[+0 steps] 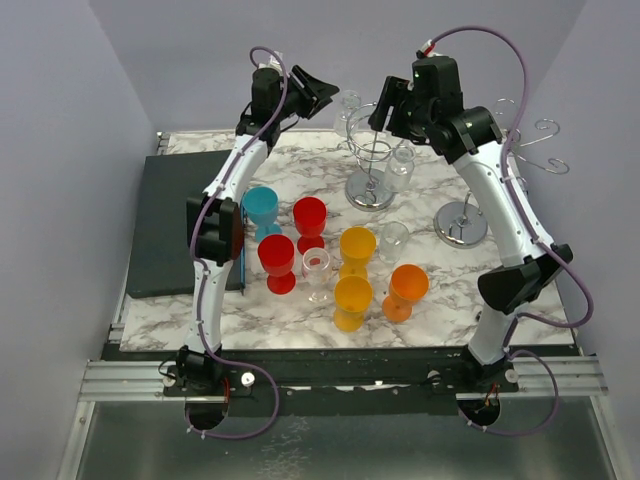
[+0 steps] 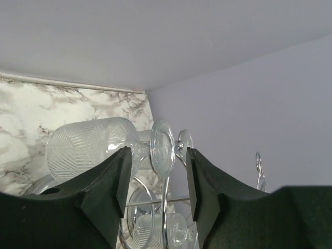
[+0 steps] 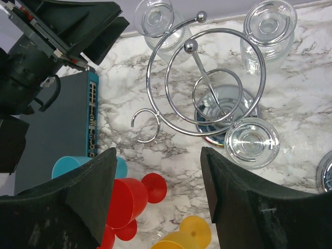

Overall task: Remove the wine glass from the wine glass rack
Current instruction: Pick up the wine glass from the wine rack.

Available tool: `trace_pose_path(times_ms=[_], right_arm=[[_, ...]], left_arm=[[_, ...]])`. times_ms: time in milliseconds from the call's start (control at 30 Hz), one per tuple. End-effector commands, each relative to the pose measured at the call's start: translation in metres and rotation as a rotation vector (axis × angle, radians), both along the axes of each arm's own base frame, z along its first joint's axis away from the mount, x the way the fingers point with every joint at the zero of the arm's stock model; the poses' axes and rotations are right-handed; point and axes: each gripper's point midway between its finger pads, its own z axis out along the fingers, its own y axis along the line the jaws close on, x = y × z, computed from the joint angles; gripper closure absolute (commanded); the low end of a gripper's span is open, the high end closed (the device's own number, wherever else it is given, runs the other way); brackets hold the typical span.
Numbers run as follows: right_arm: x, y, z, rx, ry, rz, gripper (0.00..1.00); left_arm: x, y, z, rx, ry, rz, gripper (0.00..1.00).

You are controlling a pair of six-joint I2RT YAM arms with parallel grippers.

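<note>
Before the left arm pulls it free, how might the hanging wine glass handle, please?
Probably fragile: the wine glass looks thin and clear. Likely slippery: glossy surface. It hangs in the wire rack, so it may snag.

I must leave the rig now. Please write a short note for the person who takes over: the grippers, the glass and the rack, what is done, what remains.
Left gripper: open, fingers just short of the foot of a clear wine glass, not clamped on it.
Right gripper: open and empty, above the rack.
Glass: hangs on the rack at the back of the table, on the left arm's side.
Done: the left arm is lined up at the glass.
Left: close on the glass, slide it off the rack, and set it down.
</note>
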Motion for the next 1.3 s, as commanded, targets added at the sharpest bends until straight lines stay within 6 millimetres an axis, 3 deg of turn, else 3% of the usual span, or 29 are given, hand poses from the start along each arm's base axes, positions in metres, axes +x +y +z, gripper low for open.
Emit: trace_pose_path(times_ms=[0, 433, 1033, 1133, 1267], right_arm=[[-0.007, 0.001, 0.028, 0.046, -0.070, 0.023, 0.28], [-0.009, 0.001, 0.028, 0.047, -0.077, 0.024, 0.28], [-0.010, -0.002, 0.026, 0.035, -0.081, 0.018, 0.27], [-0.010, -0.002, 0.025, 0.036, -0.079, 0.022, 0.27], [-0.010, -0.002, 0.024, 0.036, -0.078, 0.022, 0.27]], left_arm=[[0.003, -0.010, 0.010, -0.028, -0.040, -0.017, 0.49], [0.004, -0.027, -0.001, -0.043, -0.032, -0.054, 0.55], [0.001, -0.032, 0.001, -0.046, -0.037, -0.068, 0.80], [0.000, -0.032, 0.004, -0.048, -0.044, -0.068, 0.87], [-0.001, -0.032, 0.012, -0.055, -0.070, -0.067, 0.90]])
